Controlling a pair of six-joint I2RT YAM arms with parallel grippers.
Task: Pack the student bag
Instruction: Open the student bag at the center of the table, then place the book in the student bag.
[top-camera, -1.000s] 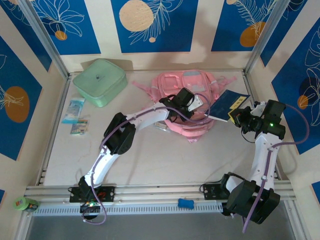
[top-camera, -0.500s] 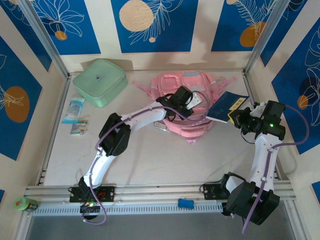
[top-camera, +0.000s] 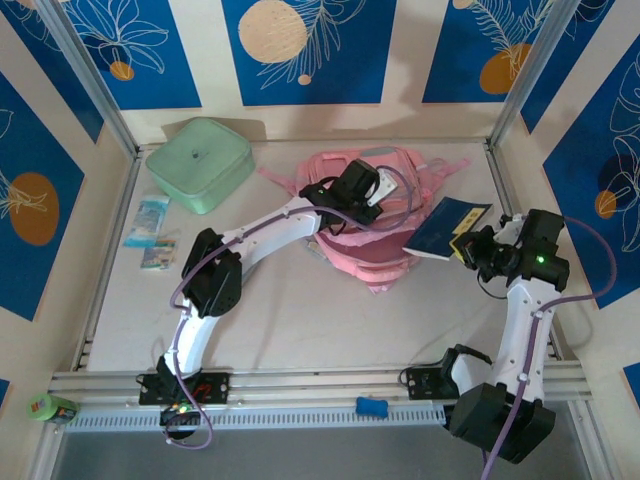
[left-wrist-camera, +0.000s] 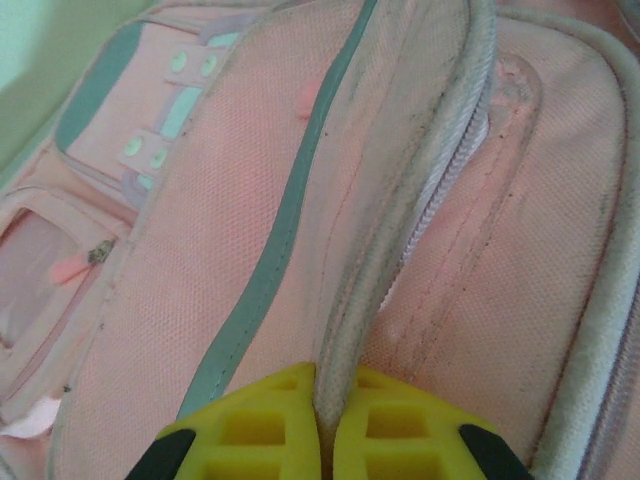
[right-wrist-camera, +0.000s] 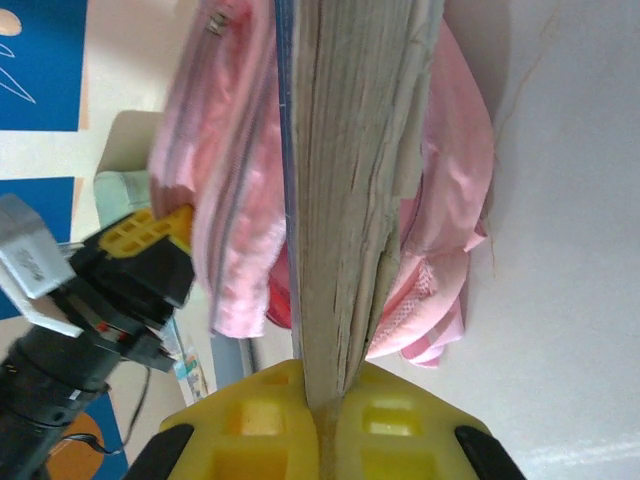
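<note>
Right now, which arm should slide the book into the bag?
Right. The right gripper is shut on the blue book, right beside the student bag. The left gripper is busy, pinching the bag's zip edge, so it should probably just hold.

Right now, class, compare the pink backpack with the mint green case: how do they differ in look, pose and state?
The pink backpack is soft, crumpled and irregular; the mint green case is squarish and holds its shape. The backpack has a fabric edge by its zip pinched in the left end effector; the case lies flat, untouched. The backpack sits mid-table; the case is in the far left corner. Both rest on the table.
</note>
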